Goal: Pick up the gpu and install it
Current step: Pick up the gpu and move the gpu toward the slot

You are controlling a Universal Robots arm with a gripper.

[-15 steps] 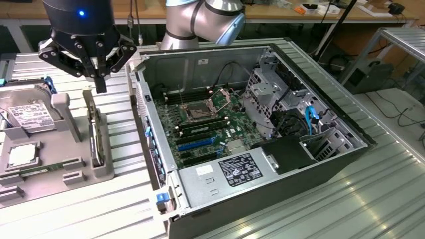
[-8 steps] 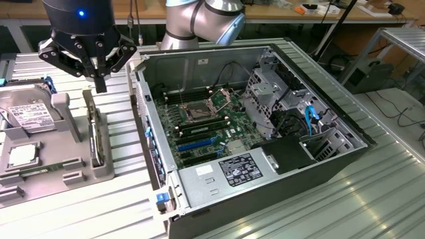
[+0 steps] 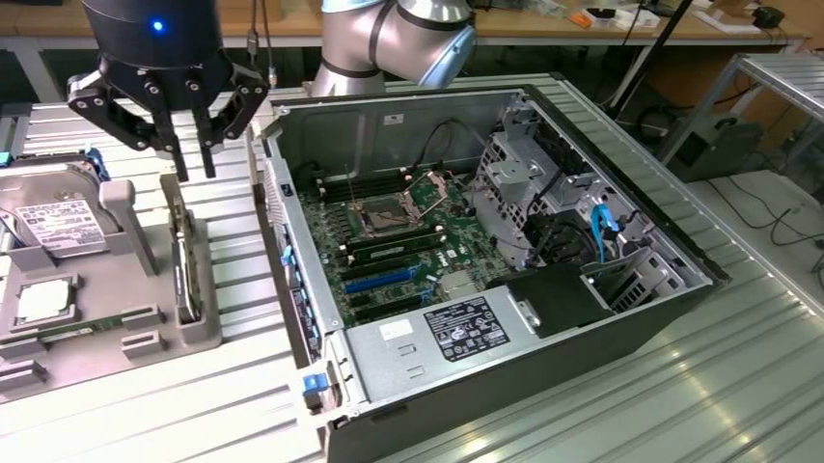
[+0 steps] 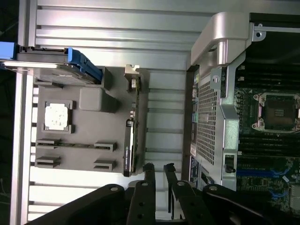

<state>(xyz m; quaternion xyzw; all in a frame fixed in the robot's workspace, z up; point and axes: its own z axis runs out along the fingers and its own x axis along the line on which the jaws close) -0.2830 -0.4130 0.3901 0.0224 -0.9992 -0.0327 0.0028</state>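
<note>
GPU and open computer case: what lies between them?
A bare strip of ribbed metal table separates the gpu from the computer case, seen in the wrist view.

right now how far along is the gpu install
Nothing done yet: the gpu stands on edge in the grey holder, outside the open case. In hand: the gripper hovers over it, empty, jaws slightly apart. Left: the pick-up and the install.

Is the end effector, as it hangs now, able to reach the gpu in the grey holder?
Probably yes. The end effector hangs above the gpu, which stands on edge in the grey holder, top edge bare; nothing lies between them.
</note>
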